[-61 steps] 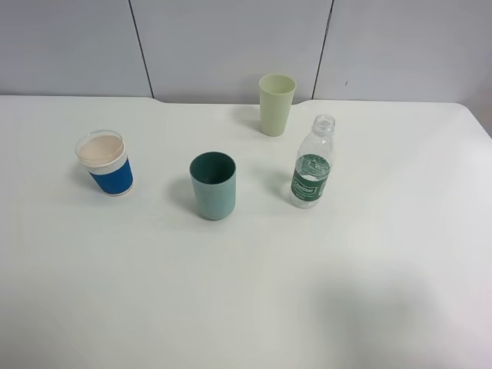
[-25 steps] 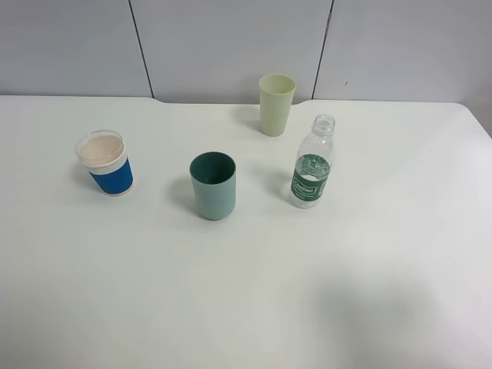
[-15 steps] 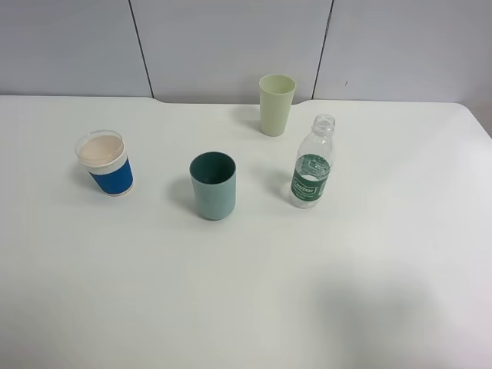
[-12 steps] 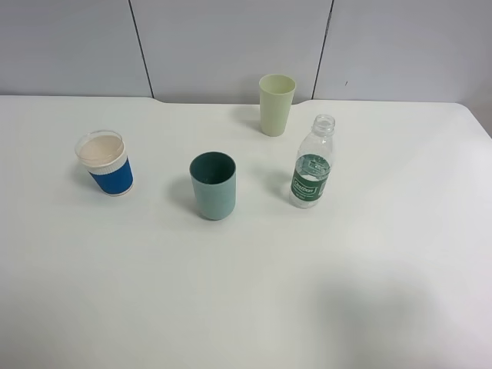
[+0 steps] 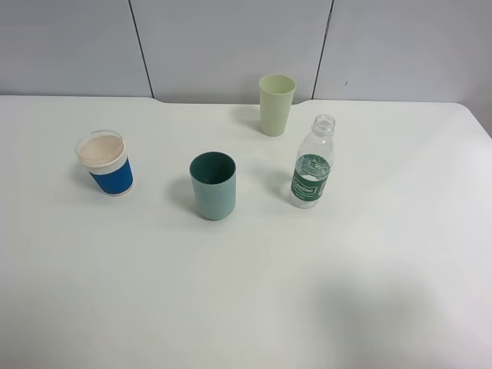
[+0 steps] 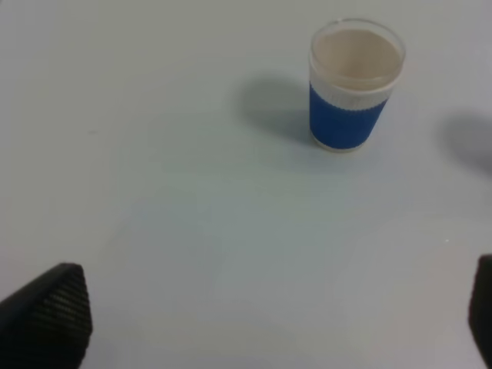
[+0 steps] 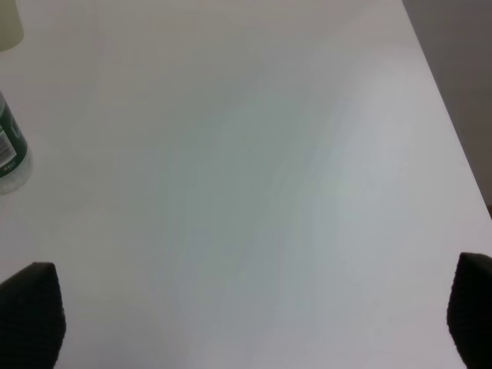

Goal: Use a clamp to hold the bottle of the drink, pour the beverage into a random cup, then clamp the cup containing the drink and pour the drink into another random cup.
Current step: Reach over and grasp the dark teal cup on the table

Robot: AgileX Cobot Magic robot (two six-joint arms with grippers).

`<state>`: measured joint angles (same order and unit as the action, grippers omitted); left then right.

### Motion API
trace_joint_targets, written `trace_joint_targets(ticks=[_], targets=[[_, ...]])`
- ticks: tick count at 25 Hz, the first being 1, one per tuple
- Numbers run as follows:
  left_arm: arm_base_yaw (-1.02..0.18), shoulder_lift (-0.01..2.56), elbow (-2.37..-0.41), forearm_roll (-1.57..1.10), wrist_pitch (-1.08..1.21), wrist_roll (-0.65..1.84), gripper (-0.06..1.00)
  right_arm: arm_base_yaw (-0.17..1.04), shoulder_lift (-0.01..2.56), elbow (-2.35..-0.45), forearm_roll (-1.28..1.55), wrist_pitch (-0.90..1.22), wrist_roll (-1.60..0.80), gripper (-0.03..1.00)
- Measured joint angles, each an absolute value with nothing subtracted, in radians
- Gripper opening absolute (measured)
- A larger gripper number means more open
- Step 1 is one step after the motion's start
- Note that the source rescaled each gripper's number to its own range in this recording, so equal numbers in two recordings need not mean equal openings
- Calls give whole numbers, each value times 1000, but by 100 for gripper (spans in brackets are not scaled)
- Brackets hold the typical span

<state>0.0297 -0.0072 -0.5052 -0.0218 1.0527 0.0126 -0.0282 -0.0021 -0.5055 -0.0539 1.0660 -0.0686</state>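
The clear bottle [image 5: 311, 164] with its dark green label stands uncapped on the white table [image 5: 369, 254], right of centre; a sliver of it [image 7: 9, 151] shows in the right wrist view. To its left is the teal tumbler [image 5: 213, 185], upright. At the far left stands the blue-banded cup [image 5: 106, 163] with its white rim, seen also as the blue-banded cup [image 6: 354, 83] in the left wrist view. Neither arm appears in the high view. My left gripper [image 6: 261, 319] is open, wide of that cup. My right gripper [image 7: 246, 319] is open over bare table.
A taller pale yellow-green cup [image 5: 276, 104] stands at the back, behind the bottle. Grey wall panels [image 5: 231, 46] rise beyond the table's far edge. The table's right edge [image 7: 450, 138] runs close to the right gripper.
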Motion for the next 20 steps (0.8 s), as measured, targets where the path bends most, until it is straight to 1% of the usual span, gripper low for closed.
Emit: trace_joint_targets(ticks=[20], targets=[[30, -4, -506, -16, 1045, 13, 100, -28, -2, -505, -54, 1066, -69, 100]])
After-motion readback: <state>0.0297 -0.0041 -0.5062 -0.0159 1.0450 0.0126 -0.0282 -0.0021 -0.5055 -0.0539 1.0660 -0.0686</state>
